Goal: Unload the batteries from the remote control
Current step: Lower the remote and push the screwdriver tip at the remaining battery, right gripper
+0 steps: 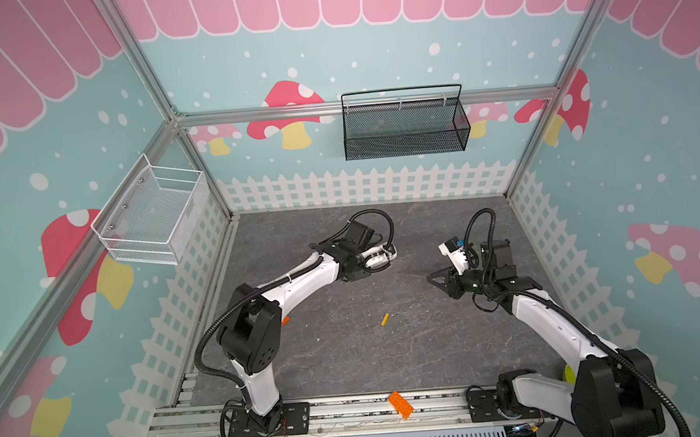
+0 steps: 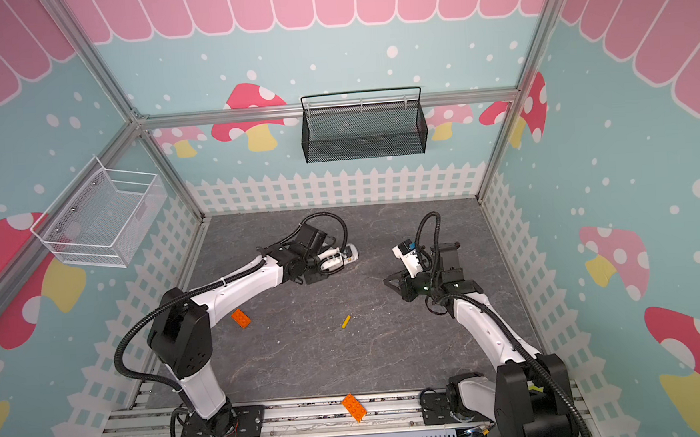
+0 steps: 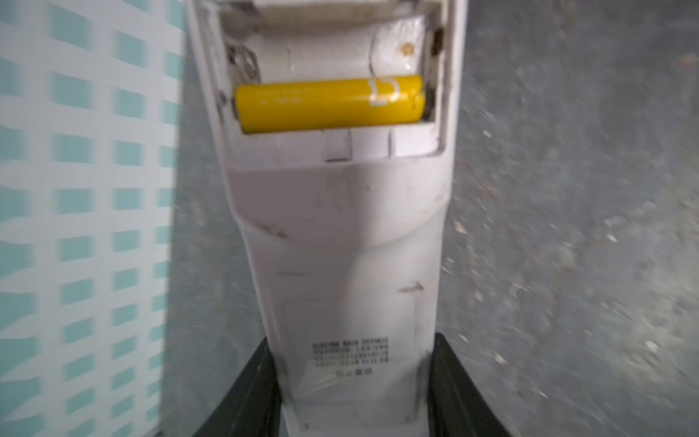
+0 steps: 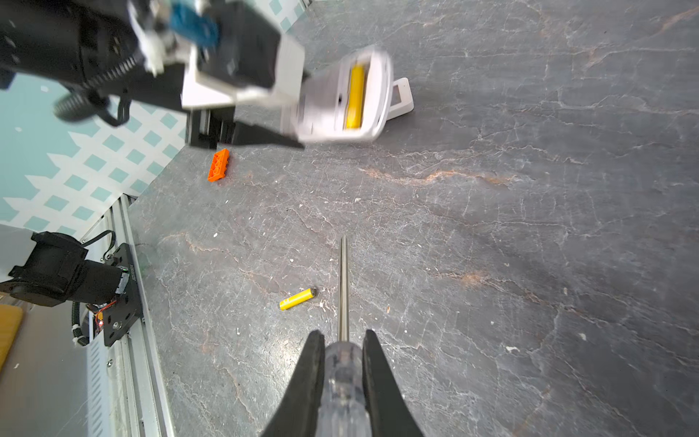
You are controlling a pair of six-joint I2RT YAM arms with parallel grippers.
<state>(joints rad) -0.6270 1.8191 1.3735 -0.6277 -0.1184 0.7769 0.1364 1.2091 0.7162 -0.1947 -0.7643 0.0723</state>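
My left gripper point(image 3: 350, 353) is shut on the tail end of the white remote control point(image 3: 348, 246), held off the floor with its open compartment showing. One yellow battery point(image 3: 329, 104) lies across that compartment; the slot beside it is bare. In both top views a second yellow battery point(image 1: 384, 320) lies loose on the grey floor between the arms, also in the right wrist view point(image 4: 297, 298). My right gripper point(image 4: 343, 335) is shut on the clear handle of a screwdriver point(image 4: 342, 378), whose shaft points toward the remote point(image 4: 340, 98), well apart from it.
A white device with a grey screen lies on the floor just beyond the remote. An orange brick point(image 2: 241, 318) sits near the left arm, another point(image 1: 400, 405) on the front rail. A black mesh basket point(image 1: 405, 124) and a white wire basket point(image 1: 152, 215) hang on the walls.
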